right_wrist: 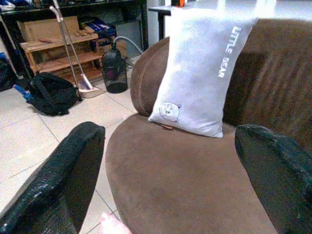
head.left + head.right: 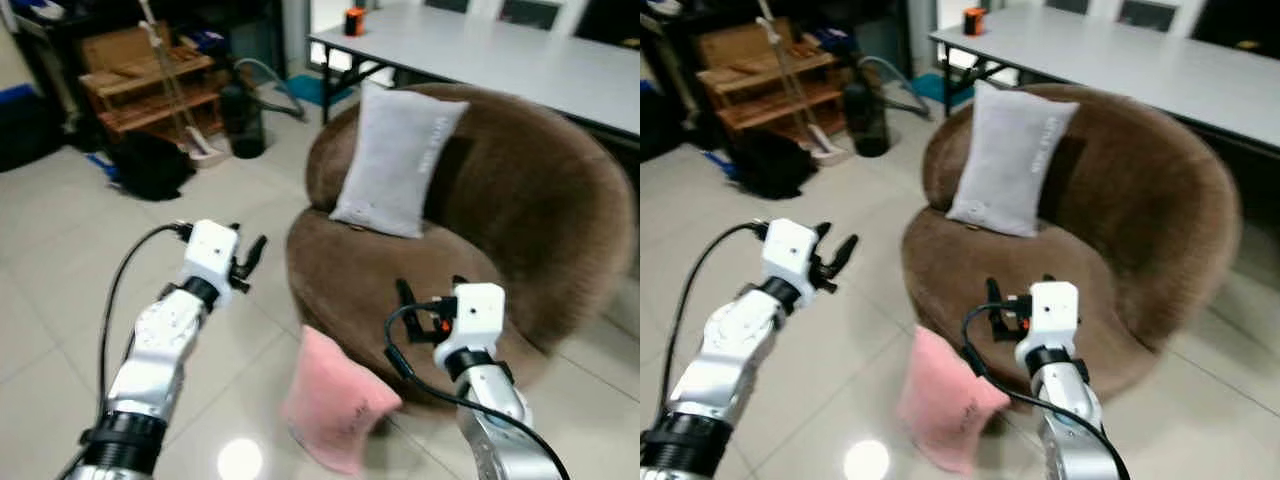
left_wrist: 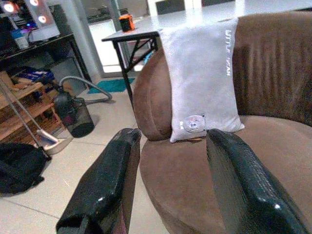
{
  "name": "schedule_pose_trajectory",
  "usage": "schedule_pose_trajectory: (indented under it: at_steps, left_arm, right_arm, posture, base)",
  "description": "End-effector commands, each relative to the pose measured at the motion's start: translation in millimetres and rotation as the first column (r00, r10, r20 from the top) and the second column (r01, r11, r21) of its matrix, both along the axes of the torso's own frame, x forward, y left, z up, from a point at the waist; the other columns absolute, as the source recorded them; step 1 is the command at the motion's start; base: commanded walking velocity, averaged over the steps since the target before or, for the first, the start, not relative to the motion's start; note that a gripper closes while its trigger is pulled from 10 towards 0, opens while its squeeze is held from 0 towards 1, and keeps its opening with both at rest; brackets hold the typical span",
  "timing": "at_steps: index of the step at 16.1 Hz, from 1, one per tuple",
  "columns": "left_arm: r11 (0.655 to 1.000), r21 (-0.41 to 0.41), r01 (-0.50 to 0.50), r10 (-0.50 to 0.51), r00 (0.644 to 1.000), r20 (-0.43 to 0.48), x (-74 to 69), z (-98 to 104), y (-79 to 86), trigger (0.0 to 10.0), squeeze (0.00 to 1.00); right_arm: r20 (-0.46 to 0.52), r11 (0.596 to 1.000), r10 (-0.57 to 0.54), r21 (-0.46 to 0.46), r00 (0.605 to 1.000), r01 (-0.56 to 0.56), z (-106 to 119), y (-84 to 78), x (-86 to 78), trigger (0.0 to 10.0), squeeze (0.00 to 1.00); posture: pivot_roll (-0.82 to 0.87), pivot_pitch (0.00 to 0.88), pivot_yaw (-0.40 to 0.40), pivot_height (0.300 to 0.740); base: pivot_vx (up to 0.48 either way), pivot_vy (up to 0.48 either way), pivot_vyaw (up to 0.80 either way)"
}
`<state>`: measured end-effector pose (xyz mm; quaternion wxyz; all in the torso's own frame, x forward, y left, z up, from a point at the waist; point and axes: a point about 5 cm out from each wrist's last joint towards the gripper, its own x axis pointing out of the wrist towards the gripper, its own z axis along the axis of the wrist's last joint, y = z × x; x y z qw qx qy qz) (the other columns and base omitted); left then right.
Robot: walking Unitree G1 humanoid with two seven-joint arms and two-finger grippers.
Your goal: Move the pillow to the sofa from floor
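Both claws are up in front of the robot, empty and with fingers spread. From the head's left eye, the left gripper (image 2: 252,258) hangs over bare tile to the left of the brown round sofa (image 2: 520,200), while the right gripper (image 2: 410,305) sits low at the sofa's front edge, above the seat rim. The pink pillow (image 2: 335,400) lies on the tiled floor (image 2: 60,330), leaning against the base of the sofa, between the two arms and just below the right gripper; neither claw touches it. A grey pillow (image 2: 395,165) stands propped against the sofa's backrest. Behind the sofa runs a long white table (image 2: 500,55) with a small orange object (image 2: 354,20) on it.

The right eye gives the same layout: wooden shelves (image 2: 760,85) at the far left, a black bag (image 2: 765,165) on the floor before them, and a dark vacuum canister (image 2: 866,120) with its hose nearby.

Along the left wrist, two black fingers (image 3: 105,190) stand well apart with nothing between them, framing the sofa seat and the grey pillow beyond.

Along the right wrist, the fingers (image 1: 58,190) are spread wider still, the sofa's seat between them, and a pink corner of the pillow shows at the frame's edge.
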<state>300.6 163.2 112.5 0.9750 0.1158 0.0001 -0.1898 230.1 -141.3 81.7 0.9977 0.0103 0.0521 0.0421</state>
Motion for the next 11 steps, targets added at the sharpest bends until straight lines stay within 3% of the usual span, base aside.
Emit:
schedule_pose_trajectory:
  at_steps: [1, 4, 8, 11]
  left_arm:
    - [1.0, 0.014, 0.013, -0.013, 1.0, 0.005, -0.1, 1, -1.9, 10.0, 0.0]
    - [0.999, 0.009, 0.043, -0.042, 0.999, -0.005, -0.6, -1, -4.0, 10.0, 0.0]
    - [0.998, -0.029, 0.059, -0.058, 0.998, 0.01, -10.9, -6, -5.6, 10.0, 0.0]
    - [0.997, -0.029, 0.075, -0.075, 0.997, -0.01, -16.6, -9, -4.1, 10.0, 0.0]
  right_arm:
    - [-0.011, 1.0, -0.026, -0.01, 1.0, 0.026, -2, -5.3, -1.0, 10.0, 0.0]
    - [-0.053, 0.999, -0.041, 0.016, 0.998, 0.042, -8, -11.0, -8.3, 10.0, 0.0]
    - [-0.113, 0.995, 0.102, 0.017, 0.988, -0.101, -18, -4.4, -21.2, 10.0, 0.0]
    - [-0.113, 0.996, 0.091, 0.029, 0.989, -0.089, -18, -8.1, -19.7, 10.0, 0.0]
  posture:
    - [0.06, 0.017, 0.037, 0.74]
    - [0.05, 0.024, 0.04, 0.74]
    - [0.06, 0.025, 0.025, 0.72]
    - [0.06, 0.023, 0.017, 0.685]
  base:
    - [0.442, 0.0, 0.8]
    - [0.405, 0.0, 0.0]
    - [0.0, 0.0, 0.0]
    - [0.0, 0.0, 0.0]
